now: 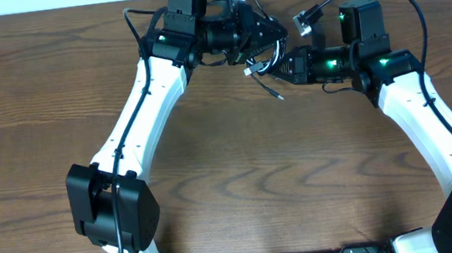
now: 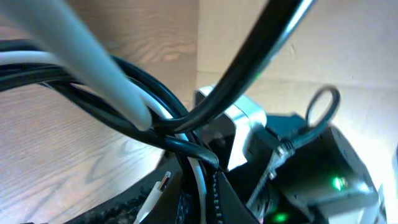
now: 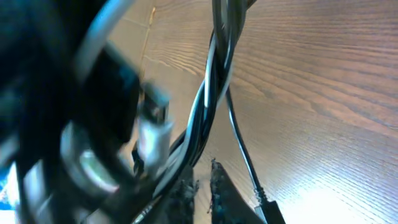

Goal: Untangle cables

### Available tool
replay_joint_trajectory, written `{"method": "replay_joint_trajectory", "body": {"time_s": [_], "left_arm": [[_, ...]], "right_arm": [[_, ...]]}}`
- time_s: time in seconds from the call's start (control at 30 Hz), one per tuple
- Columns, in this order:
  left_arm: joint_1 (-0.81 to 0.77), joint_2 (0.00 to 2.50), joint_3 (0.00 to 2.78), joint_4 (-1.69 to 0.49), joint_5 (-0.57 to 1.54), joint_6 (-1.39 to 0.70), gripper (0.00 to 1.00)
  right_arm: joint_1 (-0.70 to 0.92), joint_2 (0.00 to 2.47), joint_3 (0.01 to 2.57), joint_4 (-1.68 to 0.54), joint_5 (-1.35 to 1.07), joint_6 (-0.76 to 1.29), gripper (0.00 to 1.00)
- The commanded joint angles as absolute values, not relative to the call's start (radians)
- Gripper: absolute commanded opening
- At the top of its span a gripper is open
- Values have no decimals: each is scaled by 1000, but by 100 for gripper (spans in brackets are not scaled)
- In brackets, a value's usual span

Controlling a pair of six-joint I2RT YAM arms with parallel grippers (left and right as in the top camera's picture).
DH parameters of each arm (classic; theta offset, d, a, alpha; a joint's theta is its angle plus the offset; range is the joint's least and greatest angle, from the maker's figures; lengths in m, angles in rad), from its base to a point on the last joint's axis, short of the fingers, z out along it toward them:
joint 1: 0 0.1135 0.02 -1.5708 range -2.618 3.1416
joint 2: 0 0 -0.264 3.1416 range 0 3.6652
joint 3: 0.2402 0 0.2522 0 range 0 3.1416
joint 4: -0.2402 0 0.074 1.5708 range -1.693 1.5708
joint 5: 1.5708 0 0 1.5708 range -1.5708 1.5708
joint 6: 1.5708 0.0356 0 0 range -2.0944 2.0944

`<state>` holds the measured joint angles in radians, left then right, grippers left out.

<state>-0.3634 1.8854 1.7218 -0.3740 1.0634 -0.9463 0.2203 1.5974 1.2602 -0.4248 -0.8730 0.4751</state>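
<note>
- Reaching in from the lower left of the cables (image 1: pixel 263 58), the left arm (image 1: pixel 144 110) ends at the tangle's left edge.
- The left fingers (image 1: pixel 272 36) touch the upper left of the cables and are drawn narrow, pinching strands of the tangle.
- Left wrist view: the white cord (image 2: pixel 199 180) and the black cord (image 2: pixel 180 146) run down together into that pinch. The textured pads are closed on both.
- A small metal-tipped plug (image 2: pixel 163 182) hangs just left of the pinched strands. A blurred white strand crosses close to the lens, above them.
- The cables sit as one black-and-white knot between the two sets of fingers, over the far middle of the tabletop (image 1: pixel 240 184). The knot hangs well clear of the wood.
- One loose black tail (image 1: pixel 272 88) leaves the lower side of the cables, towards the near edge, and ends in a small dark end plug (image 3: pixel 264 205).
- The right fingers (image 1: pixel 283 67) touch the lower right of the cables. They too are narrow and nearly closed, with the strands passing outside them.
- Right wrist view: black and white strands, twisted around each other, slant up from the lower left, past the left finger.
- The right arm (image 1: pixel 427 114) extends away to the lower right of the cables, with green lights lit near its wrist.
</note>
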Motion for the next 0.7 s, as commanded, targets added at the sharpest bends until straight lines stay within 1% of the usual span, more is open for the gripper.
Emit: {"method": "replay_joint_trajectory", "body": {"time_s": [0.0,0.13,0.23,0.3,0.43,0.67], "left_arm": [[-366,1882,1719,-415,907,-1027,8],[-366,1882,1719,-536,695,-1029,7],[-368,1882,1719,-631,566,-1058,7],[-373,1882,1719,-686,503,-1101,7],[-384,1882,1719,-706,481,-1128,7],[-406,1882,1719,-702,482,-1148,7]], "right_arm": [[208,1605,1253,-440,-860,466,16],[200,1605,1253,-477,-859,387,36],[202,1605,1253,-499,-838,358,44],[208,1605,1253,-510,-794,358,46],[230,1608,1253,-504,-765,358,50],[278,1617,1253,-496,-714,371,49]]}}
